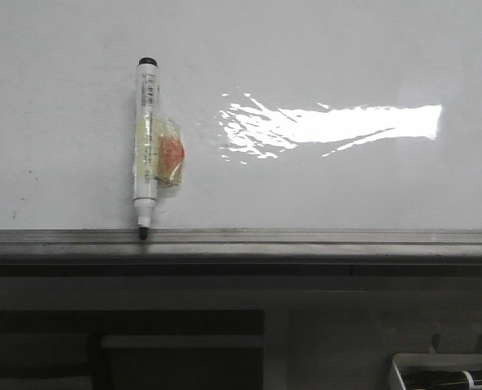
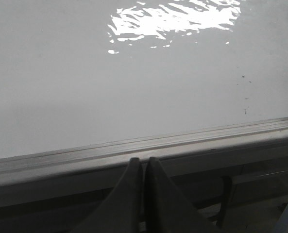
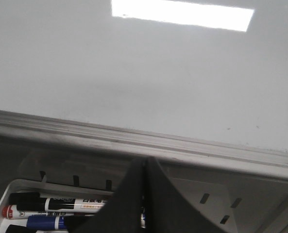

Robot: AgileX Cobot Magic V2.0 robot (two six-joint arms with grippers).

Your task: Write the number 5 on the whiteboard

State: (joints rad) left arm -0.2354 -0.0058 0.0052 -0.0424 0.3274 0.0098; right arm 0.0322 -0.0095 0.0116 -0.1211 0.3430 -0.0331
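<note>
Looking at the front view, the whiteboard (image 1: pixel 322 187) is blank, so no number 5 is on it anywhere I can see. It's glossy white with a big patch of glare (image 1: pixel 338 126) toward the right and a few tiny dark specks near the left side.

A marker (image 1: pixel 146 142) lies flat on the board, running nearly straight up and down in the picture, black cap end away from the camera and the dark tip (image 1: pixel 143 232) touching the grey rail (image 1: pixel 306 237) along the near edge. It has a crinkly clear wrap with an orange-red patch (image 1: pixel 171 156) stuck around its middle.

Neither arm shows up in the front view. In the left wrist view the left gripper (image 2: pixel 143 162) has its two dark fingers pressed together with nothing between them, tips sitting just in front of the rail (image 2: pixel 207 136). Same deal on the right: right gripper (image 3: pixel 144 162) fingers together, empty, near the rail (image 3: pixel 61 128).

Below the right gripper is a white tray (image 3: pixel 17 187) holding several markers, one with a red cap (image 3: pixel 7 211) and one blue (image 3: pixel 44 221). A corner of that tray (image 1: pixel 403 361) peeks into the front view too.
</note>
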